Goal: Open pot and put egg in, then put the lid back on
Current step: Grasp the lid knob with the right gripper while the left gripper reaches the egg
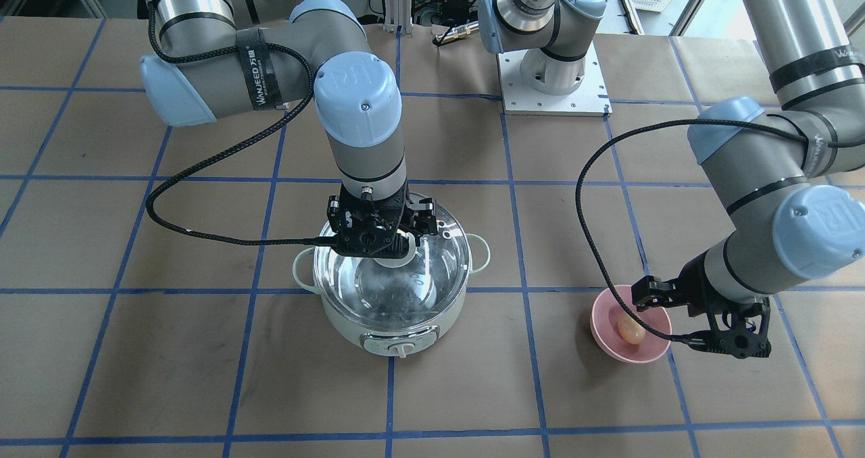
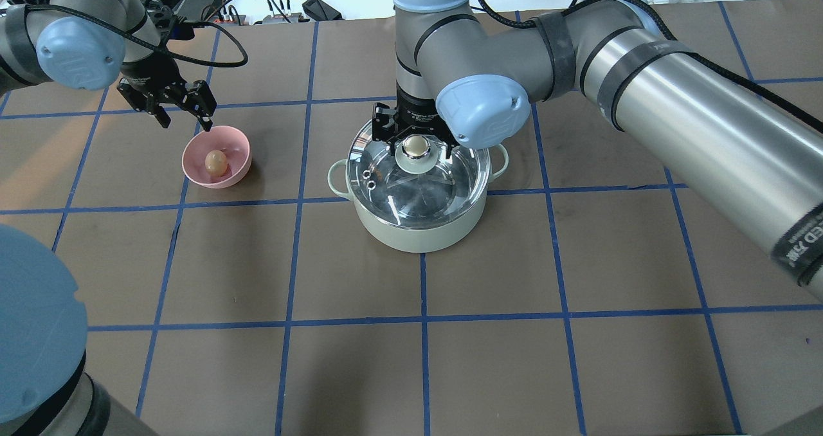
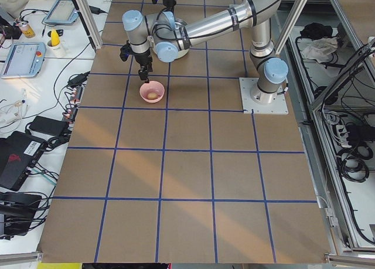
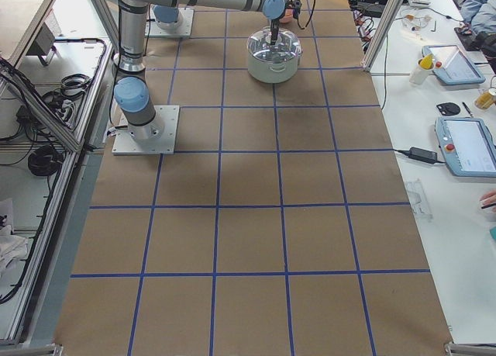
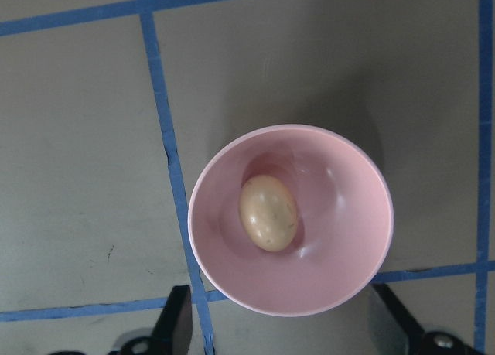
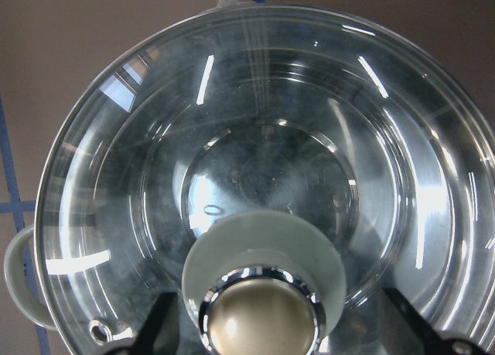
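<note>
The pale mint pot [image 2: 418, 233] stands mid-table with the clear glass lid [image 2: 418, 182] seated on it. My right gripper [image 2: 416, 137] is open and low over the lid. In the right wrist view its fingers [image 6: 161, 328] stand on either side of the cream-gold knob [image 6: 259, 316], apart from it. The tan egg [image 2: 215, 161] lies in a small pink bowl [image 2: 196, 169] to the pot's left. My left gripper [image 2: 186, 122] is open and empty, above the bowl. The egg [image 5: 268, 213] shows centred in the left wrist view, with open fingers [image 5: 176, 316] at the bottom edge.
The brown table [image 2: 411, 359] carries a blue tape grid. The right arm's base plate [image 1: 553, 80] is bolted on near the robot. In the front-facing view the bowl [image 1: 642, 357] is to the right of the pot [image 1: 392, 323]. Tablets and cables lie on side benches off the table.
</note>
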Controlling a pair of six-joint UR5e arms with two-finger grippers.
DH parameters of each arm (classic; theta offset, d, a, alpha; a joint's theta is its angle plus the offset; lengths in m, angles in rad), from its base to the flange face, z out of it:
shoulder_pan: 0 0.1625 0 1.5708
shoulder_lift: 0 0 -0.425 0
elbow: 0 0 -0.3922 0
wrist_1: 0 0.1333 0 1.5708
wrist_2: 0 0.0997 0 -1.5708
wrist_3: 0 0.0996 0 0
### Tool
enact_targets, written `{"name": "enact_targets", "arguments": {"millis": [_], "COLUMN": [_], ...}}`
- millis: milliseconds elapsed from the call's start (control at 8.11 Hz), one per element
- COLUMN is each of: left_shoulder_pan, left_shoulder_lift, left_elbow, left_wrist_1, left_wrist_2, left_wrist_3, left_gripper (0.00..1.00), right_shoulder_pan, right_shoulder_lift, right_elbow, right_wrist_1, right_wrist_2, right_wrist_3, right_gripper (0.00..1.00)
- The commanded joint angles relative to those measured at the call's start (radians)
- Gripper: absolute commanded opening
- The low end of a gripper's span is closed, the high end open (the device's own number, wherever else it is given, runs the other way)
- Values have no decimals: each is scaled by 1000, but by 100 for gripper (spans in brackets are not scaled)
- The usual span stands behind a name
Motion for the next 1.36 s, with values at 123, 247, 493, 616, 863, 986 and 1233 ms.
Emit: {"name": "enact_targets", "arguments": {"millis": [123,247,493,616,863,986,1233], "left_shoulder_pan": [0,0,0,0,0,0,0], "left_shoulder_lift": [-77,-96,-98,-96,-98,-98,-102], "left_elbow": [-10,-10,-19,-37,-51,-57,-57], "left_wrist_1": [57,58,56,59,62,64,64], "left_wrist_2": [0,0,-2,-2,-2,0,0], "left_wrist_3": [23,40,41,34,34,34,40], "left_gripper": [81,78,76,75,75,75,75], "right_shoulder_pan": [0,0,-1,-1,-33,-93,-252], "right_shoulder_lift": [1,-1,-11,-14,-34,-53,-106], "right_elbow": [-3,-13,-39,-65,-73,-73,-73], "right_wrist_1": [1,1,11,31,70,79,186], "right_wrist_2": [-1,-1,-2,-1,-10,-8,-13], "right_wrist_3": [-2,-3,-5,-8,-114,-186,-418], "right_gripper": [50,46,30,26,22,22,18]}}
